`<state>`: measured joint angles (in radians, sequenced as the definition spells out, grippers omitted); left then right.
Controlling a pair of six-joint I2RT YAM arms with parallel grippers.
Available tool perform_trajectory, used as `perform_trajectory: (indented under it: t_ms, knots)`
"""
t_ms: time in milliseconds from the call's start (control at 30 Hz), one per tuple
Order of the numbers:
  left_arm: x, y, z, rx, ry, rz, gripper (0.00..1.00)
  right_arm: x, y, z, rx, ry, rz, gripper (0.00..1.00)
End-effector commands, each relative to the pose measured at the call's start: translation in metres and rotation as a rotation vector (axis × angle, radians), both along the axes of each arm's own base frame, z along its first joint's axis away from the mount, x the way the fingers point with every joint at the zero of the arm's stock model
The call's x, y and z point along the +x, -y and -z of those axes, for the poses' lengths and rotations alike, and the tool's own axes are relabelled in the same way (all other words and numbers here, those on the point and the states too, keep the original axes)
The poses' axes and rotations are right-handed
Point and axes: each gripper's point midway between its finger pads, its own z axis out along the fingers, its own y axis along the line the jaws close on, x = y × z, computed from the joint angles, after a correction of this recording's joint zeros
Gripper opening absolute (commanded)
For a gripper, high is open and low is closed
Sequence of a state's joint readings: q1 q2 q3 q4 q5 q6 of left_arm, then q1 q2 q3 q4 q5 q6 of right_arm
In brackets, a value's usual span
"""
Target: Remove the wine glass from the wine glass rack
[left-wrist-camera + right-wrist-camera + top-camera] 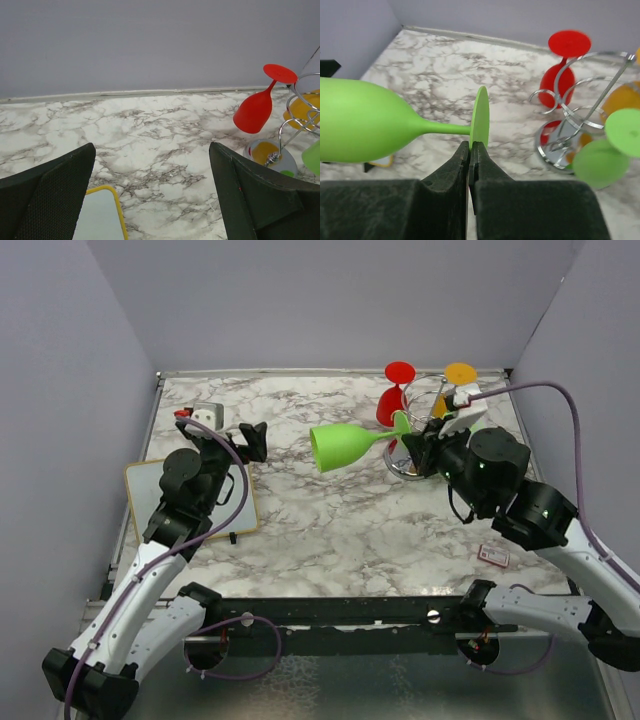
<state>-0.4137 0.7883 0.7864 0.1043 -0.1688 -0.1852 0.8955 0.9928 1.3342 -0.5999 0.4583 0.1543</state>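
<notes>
Pretty much done imo: right gripper (470, 145) pinches the green wine glass (365, 122) by its foot, clear of the wine glass rack (570, 125), left gripper (150, 152) gapes empty, only handover to the left gripper and set-down left.

we find no word, number or brand that we can read in any of the views. a small red and white card (493, 556) lies on the marble table (330, 520) near its front right edge; it seems to carry print, but that is too small and blurred for us to make out. we read nothing on the white board (150, 490) with the yellow rim, and no mark shows on the white box (207, 415) at the far left.
</notes>
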Motion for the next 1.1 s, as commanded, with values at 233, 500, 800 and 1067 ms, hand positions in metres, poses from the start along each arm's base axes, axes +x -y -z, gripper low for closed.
perform_trajectory:
  t_ms: [233,500,800,1067]
  knots:
    - [-0.034,-0.013,0.017,-0.237,-0.199,-0.051,0.99,-0.04,-0.001,0.025,0.768,-0.207,0.028,0.01]
    - [-0.097,0.056,-0.031,-0.345,-0.331,0.417,0.99,-0.044,0.002,0.041,0.765,-0.154,-0.016,0.01]
    - [-0.139,0.1,-0.042,-0.435,-0.463,0.772,0.97,-0.045,-0.022,0.056,0.751,-0.152,-0.115,0.01]
    - [-0.145,0.108,-0.025,-0.425,-0.531,0.839,0.73,-0.045,-0.039,0.07,0.783,-0.204,-0.157,0.01]
